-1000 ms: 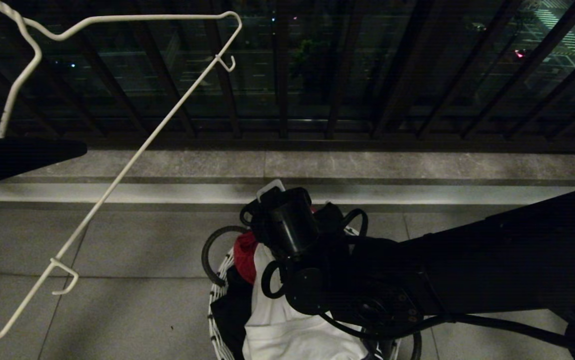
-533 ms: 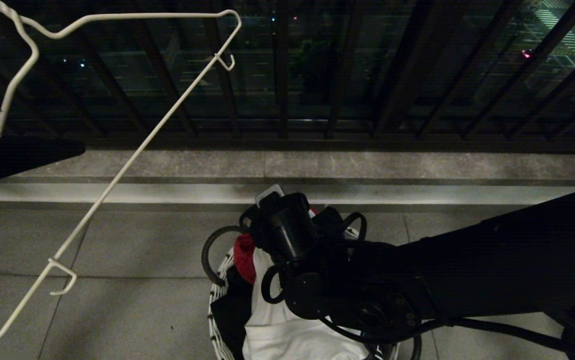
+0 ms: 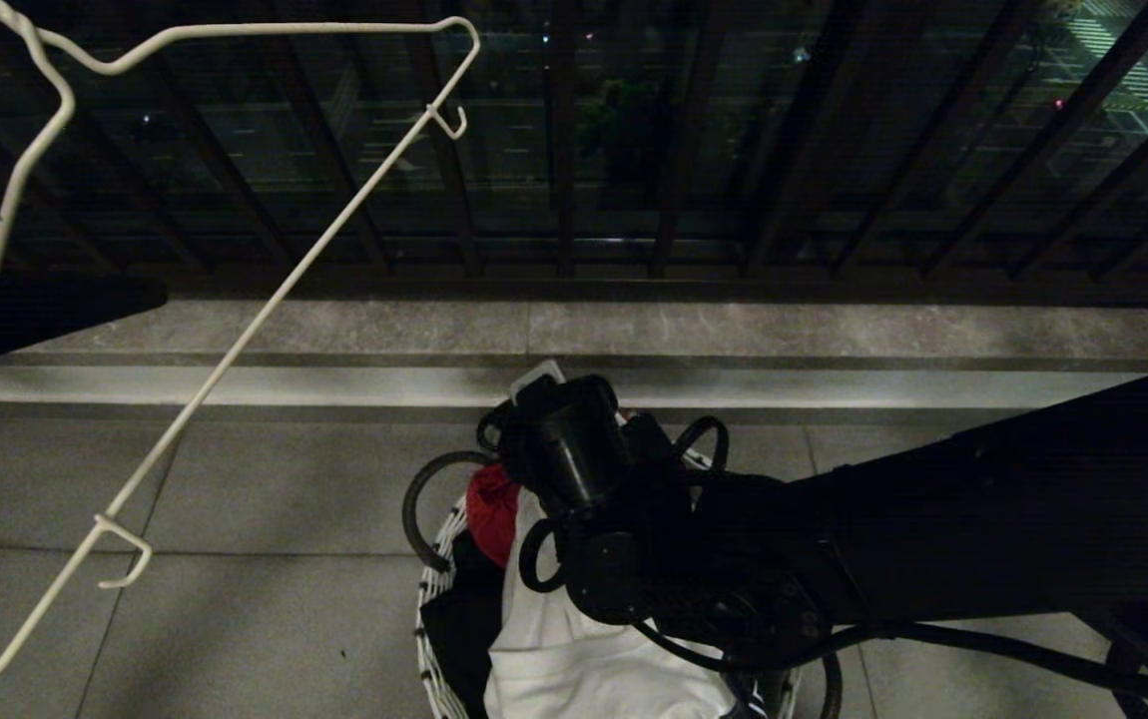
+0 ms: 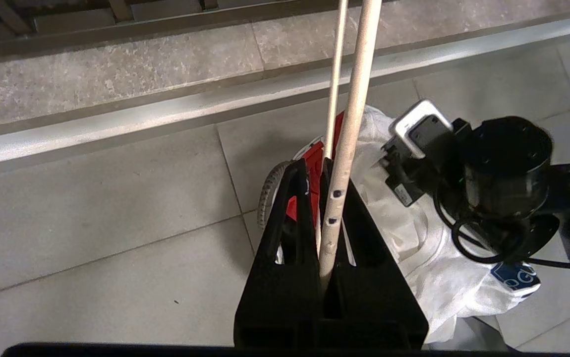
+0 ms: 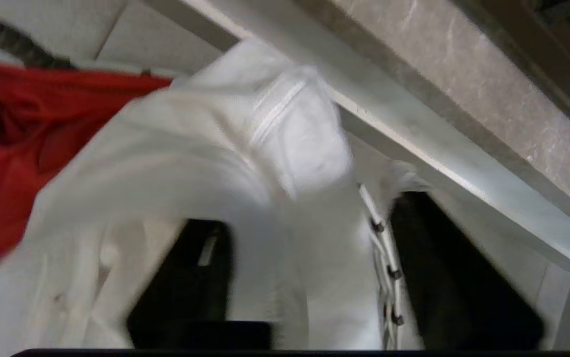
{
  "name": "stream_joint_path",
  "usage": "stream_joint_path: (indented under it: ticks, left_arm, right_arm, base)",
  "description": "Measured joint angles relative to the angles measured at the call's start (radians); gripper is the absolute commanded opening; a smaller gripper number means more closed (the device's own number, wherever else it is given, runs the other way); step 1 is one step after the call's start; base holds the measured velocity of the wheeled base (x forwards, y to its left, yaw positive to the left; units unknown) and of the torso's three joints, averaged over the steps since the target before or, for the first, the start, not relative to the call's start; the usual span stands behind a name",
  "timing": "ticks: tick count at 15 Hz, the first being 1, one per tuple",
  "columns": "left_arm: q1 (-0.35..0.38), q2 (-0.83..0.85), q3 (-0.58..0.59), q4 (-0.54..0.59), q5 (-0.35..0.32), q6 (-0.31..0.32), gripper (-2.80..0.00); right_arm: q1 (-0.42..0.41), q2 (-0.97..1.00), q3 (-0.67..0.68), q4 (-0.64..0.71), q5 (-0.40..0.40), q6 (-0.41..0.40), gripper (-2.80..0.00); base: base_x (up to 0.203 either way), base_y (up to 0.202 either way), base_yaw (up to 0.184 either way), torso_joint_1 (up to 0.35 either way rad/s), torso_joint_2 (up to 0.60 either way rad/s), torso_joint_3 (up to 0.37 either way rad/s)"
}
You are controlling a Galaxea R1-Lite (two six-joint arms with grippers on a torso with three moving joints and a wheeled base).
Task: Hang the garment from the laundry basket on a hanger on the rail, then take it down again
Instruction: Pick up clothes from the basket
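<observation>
Floor tiles [image 3: 265,599] filled the lower part of the head view, bare to the left of the laundry basket [image 3: 431,599] and running up to a pale raised kerb [image 3: 834,389] and a stone ledge below the dark balcony railing [image 3: 564,150]; the basket sat at the bottom edge of that view, its white lattice side and dark loop handle [image 3: 414,499] showing on its left; the right arm [image 3: 983,519] reached in from the right edge and covered most of the basket's top; the hanger [image 3: 235,345] hung large in the upper left, its long bar slanting from the railing down toward the left edge, well clear of the basket; the garment [image 4: 414,238] lay heaped over the basket, spilling past its rim, with a blue printed patch at its low end; a red cloth [image 5: 12,148] lay beside it and a black garment [image 3: 454,619] under it; the left tool [image 4: 322,198] was clamped tight on the hanger wire, chipped paint showing between its black fingers [image 4: 295,208]; the right tool [image 5: 305,267] was down in the white fabric, one dark finger [image 5: 443,277] beside the basket's lattice edge and folds of cloth lying between the jaws; whether they were gripping it I could not tell.
</observation>
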Motion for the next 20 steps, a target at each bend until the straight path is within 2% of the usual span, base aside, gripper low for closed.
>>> stream_joint_path:
  ticks: [6,9,14,20]
  left_arm:
    - [-0.001,0.003,0.0,0.004,-0.006,0.0,-2.8]
    - [-0.009,0.016,0.0,0.009,-0.01,0.0,-2.8]
    - [-0.033,0.064,0.002,0.047,-0.009,-0.002,-2.8]
    - [-0.034,0.099,-0.002,0.048,-0.004,-0.003,-2.8]
  right_arm:
    - [0.007,-0.053,-0.051,-0.013,0.007,0.005,-2.8]
    - [0.026,-0.108,-0.041,-0.107,0.04,0.007,-2.8]
    - [0.06,-0.198,0.106,-0.266,0.087,0.005,-2.8]
    - [0.105,-0.243,0.329,-0.26,0.126,-0.001,-2.8]
  base:
    - [0.0,0.0,0.0,0.0,0.0,0.0]
    - [0.0,0.0,0.0,0.0,0.0,0.0]
    - [0.0,0.0,0.0,0.0,0.0,0.0]
    - [0.0,0.0,0.0,0.0,0.0,0.0]
